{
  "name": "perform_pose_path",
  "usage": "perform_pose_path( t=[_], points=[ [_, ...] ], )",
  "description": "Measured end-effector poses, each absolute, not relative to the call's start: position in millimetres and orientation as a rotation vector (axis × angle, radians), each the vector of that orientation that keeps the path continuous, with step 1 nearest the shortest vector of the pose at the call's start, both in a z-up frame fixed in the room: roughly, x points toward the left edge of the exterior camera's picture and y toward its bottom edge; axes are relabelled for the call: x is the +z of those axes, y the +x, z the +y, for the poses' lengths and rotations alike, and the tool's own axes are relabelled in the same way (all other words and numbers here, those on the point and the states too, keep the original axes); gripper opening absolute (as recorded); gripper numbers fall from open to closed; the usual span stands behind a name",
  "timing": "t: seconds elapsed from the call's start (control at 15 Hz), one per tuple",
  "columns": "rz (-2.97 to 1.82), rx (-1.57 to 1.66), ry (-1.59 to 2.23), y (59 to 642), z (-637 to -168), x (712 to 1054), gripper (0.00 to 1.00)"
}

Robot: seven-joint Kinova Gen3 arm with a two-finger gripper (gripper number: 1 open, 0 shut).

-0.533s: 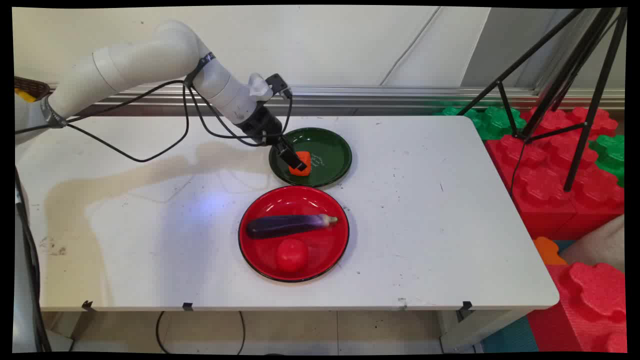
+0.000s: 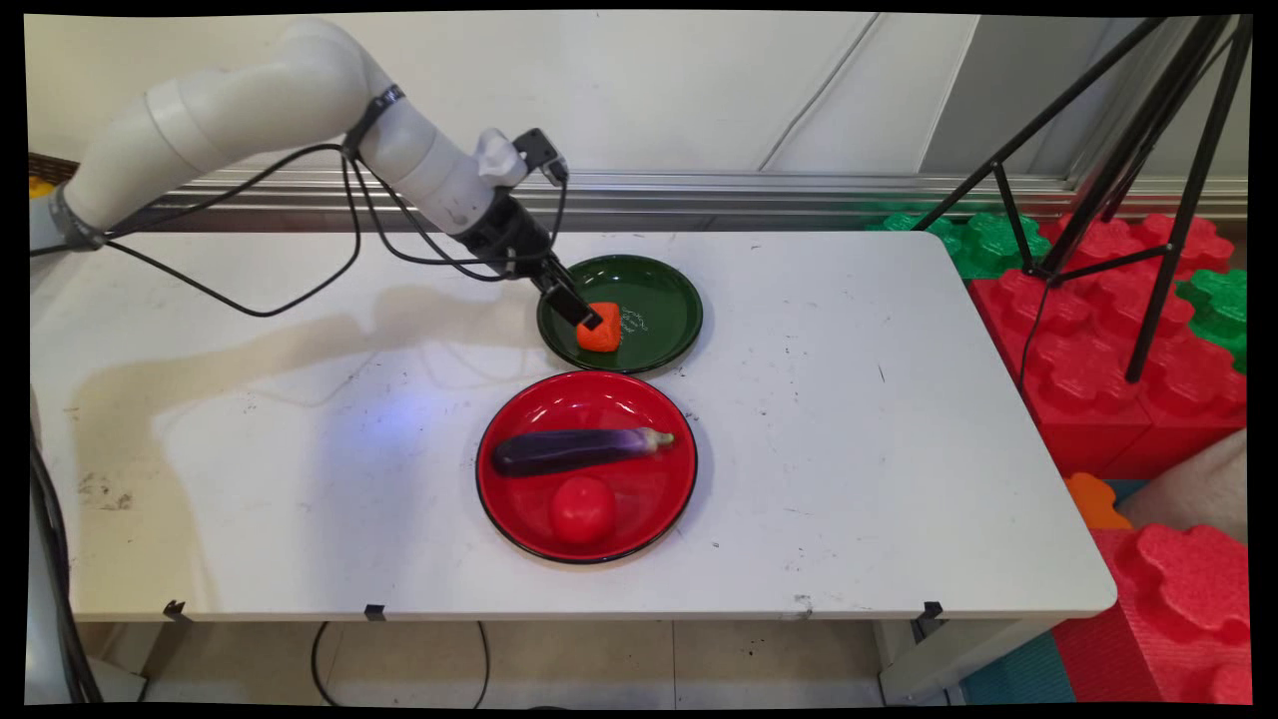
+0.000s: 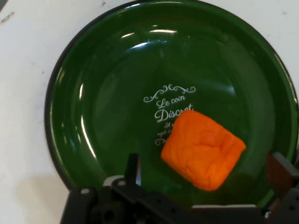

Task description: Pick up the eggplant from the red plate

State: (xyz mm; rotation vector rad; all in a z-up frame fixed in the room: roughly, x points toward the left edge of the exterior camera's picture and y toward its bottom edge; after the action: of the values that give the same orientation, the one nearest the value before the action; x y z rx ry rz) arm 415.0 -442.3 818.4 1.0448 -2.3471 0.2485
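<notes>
Right at the gripper's tip (image 2: 589, 322) lies an orange block (image 3: 204, 148), a soft-looking squarish lump with rounded corners and a matte, slightly dimpled skin. It rests inside the green plate (image 3: 93, 93), toward the side nearest the arm, and it covers the lower part of the white script printed on the plate's floor, so we read only "Le coin Discret" above it. In the hand view we see the fingers (image 3: 132, 168) spread wide, one on each side of the block and clear of it; they grip nothing. Only their tips show, the rest being cut off by the bottom edge. The plate is glossy dark enamel, round, with a raised rim. Just beside it, nearer the camera, sits a red plate (image 2: 509, 509) of the same shape, carrying a smooth purple eggplant (image 2: 569, 450) and a round red tomato (image 2: 582, 509). Both plates stand on the scuffed white table (image 2: 849, 449).
</notes>
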Motion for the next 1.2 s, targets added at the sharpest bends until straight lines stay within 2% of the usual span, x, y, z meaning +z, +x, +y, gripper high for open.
perform_pose_path(
  t=[1.2],
  points=[
    [-2.36, 0.29, 0.885, 474, -356, 916, 1.0]
  ],
)
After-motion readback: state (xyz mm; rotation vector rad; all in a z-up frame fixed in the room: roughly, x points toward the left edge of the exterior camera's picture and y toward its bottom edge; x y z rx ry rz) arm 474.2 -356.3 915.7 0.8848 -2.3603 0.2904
